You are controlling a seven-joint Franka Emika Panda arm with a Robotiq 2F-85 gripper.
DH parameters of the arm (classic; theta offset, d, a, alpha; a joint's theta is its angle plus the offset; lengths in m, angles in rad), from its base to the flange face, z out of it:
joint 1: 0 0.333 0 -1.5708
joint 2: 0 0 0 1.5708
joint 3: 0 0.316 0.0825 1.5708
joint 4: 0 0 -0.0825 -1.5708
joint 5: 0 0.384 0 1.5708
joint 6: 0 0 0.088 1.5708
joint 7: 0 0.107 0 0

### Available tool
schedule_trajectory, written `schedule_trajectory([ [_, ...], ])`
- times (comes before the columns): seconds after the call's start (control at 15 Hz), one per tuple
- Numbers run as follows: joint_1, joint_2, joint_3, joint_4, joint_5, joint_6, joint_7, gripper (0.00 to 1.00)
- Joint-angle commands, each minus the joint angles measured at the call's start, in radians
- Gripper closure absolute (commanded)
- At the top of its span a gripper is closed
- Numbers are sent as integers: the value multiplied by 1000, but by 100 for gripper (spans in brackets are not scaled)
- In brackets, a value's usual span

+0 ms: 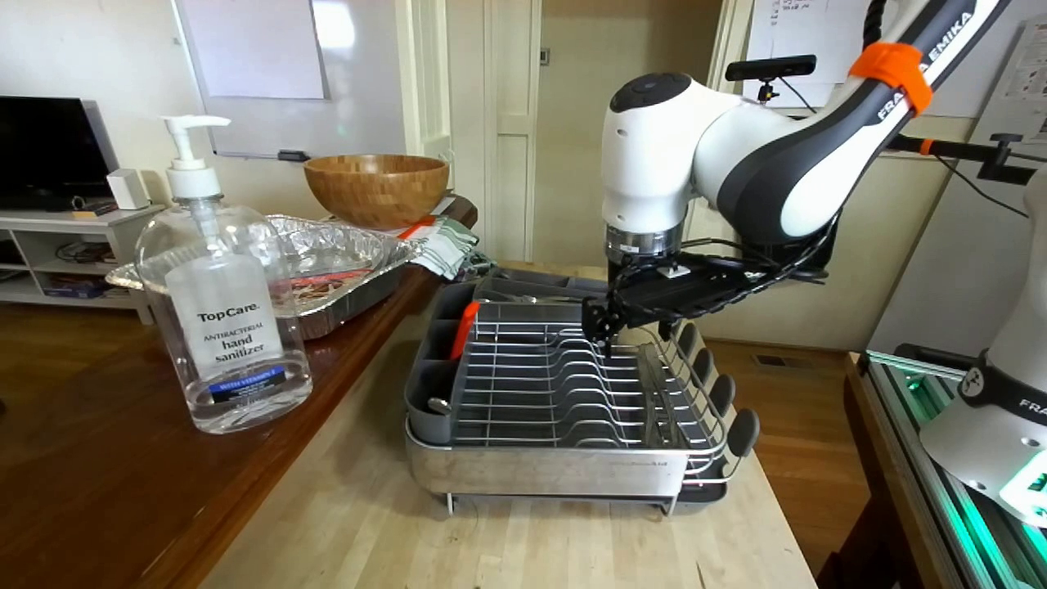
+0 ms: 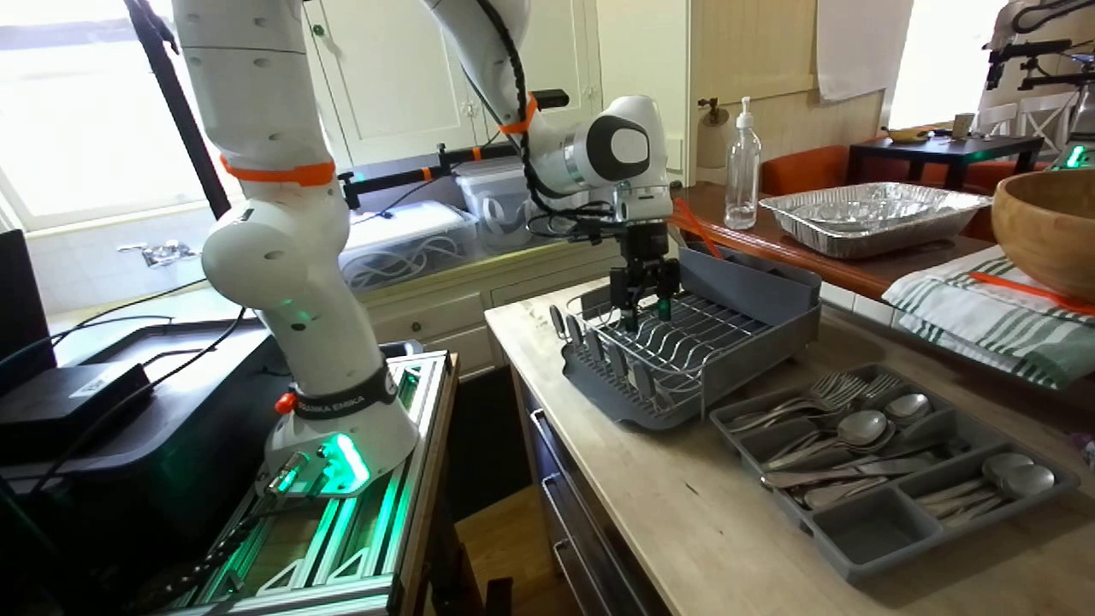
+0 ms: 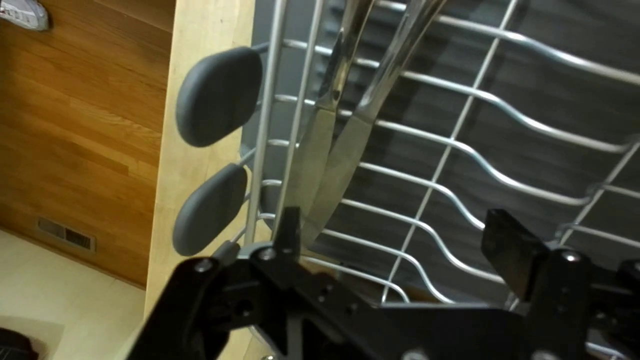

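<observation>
1. Gripper (image 3: pixel 390 217): jaws wide apart, gripping nothing; poised above the dish rack (image 1: pixel 548 472). Contact not discernible.
2. Two table knives (image 3: pixel 345 150): in the wrist view, at eleven o'clock from the gripper, handles pointing to one. They lie flat in the rack, apparently because no slot props them upright.
3. Grey prongs (image 3: pixel 220 95): ten o'clock, same view, mounted along the rack's side, presumably as drinkware supports.
4. Cutlery tray (image 2: pixel 877 526): in an exterior view, four o'clock from the rack; sectioned, presumably to keep its contents sorted.
</observation>
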Motion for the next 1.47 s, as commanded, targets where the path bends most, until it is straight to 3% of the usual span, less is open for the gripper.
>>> schedule_trajectory([
  [0.0,33,16,-29,12,8,-3,-8,4],
  [0.27,45,40,-34,32,10,-8,-12,0],
  [0.6,73,50,-58,16,-17,49,125,0],
  [0.87,93,-5,-58,-64,-20,99,268,0],
  [1.4,77,-23,-59,-189,20,246,304,0],
])
